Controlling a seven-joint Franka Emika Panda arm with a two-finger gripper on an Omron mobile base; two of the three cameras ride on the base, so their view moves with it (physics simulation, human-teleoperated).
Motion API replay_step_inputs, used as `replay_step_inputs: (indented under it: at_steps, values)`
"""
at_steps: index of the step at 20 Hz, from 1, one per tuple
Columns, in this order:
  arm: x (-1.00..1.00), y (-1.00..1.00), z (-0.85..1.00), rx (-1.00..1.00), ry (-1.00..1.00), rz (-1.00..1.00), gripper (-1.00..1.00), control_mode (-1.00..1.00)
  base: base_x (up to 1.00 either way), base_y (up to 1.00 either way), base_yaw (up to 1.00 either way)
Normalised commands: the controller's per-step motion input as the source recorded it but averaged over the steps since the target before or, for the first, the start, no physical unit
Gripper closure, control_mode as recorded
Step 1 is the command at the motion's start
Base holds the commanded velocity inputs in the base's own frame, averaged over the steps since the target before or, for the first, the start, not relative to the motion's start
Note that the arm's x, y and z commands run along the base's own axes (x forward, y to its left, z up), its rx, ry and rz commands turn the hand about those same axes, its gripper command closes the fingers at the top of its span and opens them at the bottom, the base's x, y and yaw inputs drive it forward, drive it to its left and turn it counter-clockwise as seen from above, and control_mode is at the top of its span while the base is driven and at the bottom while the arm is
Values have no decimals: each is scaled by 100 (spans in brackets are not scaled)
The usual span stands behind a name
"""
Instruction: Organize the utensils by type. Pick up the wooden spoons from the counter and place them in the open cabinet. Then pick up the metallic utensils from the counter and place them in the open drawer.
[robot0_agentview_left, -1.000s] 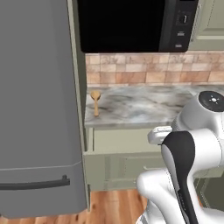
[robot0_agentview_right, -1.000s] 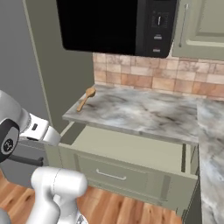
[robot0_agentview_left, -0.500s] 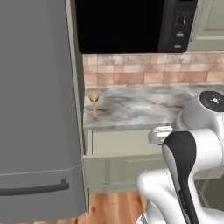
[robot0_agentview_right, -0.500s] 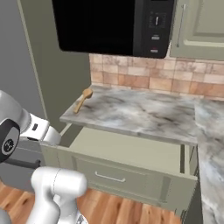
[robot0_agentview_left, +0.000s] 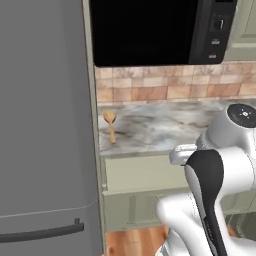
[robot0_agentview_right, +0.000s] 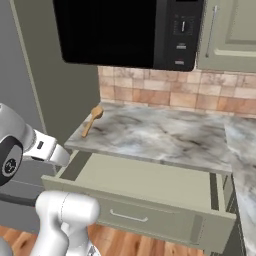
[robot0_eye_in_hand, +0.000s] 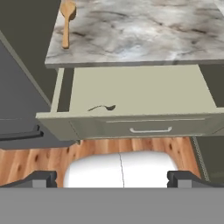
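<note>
One orange-brown wooden spoon (robot0_agentview_left: 110, 125) (robot0_agentview_right: 91, 120) (robot0_eye_in_hand: 66, 22) lies at the left end of the marbled counter (robot0_agentview_left: 165, 127) (robot0_agentview_right: 170, 137) (robot0_eye_in_hand: 144, 30), bowl toward the tile backsplash. Below it the olive-green drawer (robot0_agentview_right: 150, 182) (robot0_eye_in_hand: 135, 89) stands pulled out. A small grey metal spoon (robot0_eye_in_hand: 103, 107) lies inside it near the front left. My gripper (robot0_eye_in_hand: 113, 178) hangs well back from the drawer front, above the wood floor. It is open, and nothing sits between its fingertips (robot0_eye_in_hand: 41, 177). The open cabinet is out of view.
A black microwave (robot0_agentview_left: 160, 30) (robot0_agentview_right: 130, 30) hangs above the counter. A tall grey fridge (robot0_agentview_left: 45, 125) stands against the counter's left end. A shut panelled wall door (robot0_agentview_right: 230, 35) is right of the microwave. The drawer's silver bar handle (robot0_eye_in_hand: 151, 130) faces me.
The whole picture has shifted slightly, so the base camera moved a little. The spoon and drawer keep their places, the arm moved along with the camera, and the gripper stays open.
</note>
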Motion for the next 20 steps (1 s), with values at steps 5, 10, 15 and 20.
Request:
replay_step_inputs:
  at_steps: [5,10,15,20]
  values:
    - [0,0,0,0,0,0,-100,100,26,40,-14]
    - [0,0,0,0,0,0,-100,100,24,35,-14]
    - [0,0,0,0,0,0,-100,100,28,21,-12]
    - [0,0,0,0,0,0,-100,100,28,10,-8]
